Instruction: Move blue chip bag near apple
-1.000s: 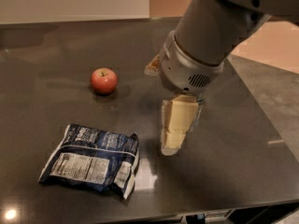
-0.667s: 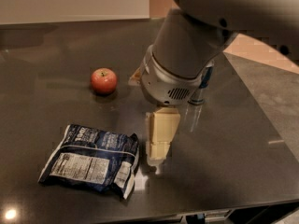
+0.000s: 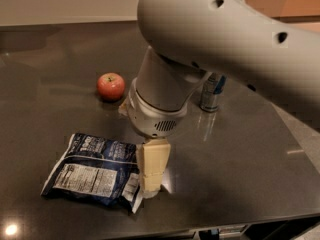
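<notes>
I see claw (image 3: pixel 151 186) pointing down at right edge of blue chip bag (image 3: pixel 90 170), tip low over bag's corner, close to dark tabletop (image 3: pixel 240 164). Claw stands wide open, and has hold of nothing. Bag lies flat, stretching away left of claw, label side up. Red apple (image 3: pixel 110 86) sits beyond claw and to its left, well apart from bag. Slim drink can (image 3: pixel 212 92) upright beyond claw, to right, partly behind arm (image 3: pixel 225 34).
</notes>
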Controlling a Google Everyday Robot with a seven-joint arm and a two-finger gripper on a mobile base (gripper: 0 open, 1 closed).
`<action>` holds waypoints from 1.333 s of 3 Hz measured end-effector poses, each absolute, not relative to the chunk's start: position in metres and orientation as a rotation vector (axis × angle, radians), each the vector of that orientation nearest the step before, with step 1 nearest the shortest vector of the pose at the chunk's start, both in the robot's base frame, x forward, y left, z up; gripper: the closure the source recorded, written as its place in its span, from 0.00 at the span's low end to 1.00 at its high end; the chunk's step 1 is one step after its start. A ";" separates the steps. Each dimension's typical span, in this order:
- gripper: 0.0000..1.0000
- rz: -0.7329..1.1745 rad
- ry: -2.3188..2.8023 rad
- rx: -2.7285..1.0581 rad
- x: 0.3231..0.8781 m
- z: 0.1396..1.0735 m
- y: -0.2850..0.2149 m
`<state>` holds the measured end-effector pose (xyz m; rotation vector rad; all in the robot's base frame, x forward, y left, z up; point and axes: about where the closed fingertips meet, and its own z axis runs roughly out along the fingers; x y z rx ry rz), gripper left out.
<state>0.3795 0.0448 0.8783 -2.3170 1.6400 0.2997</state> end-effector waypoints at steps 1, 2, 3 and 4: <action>0.00 0.307 1.644 -2.335 0.381 0.861 0.050; 0.00 0.315 1.637 -2.351 0.384 0.851 0.053; 0.00 0.319 1.627 -2.380 0.384 0.844 0.055; 0.16 0.353 1.607 -2.425 0.381 0.841 0.058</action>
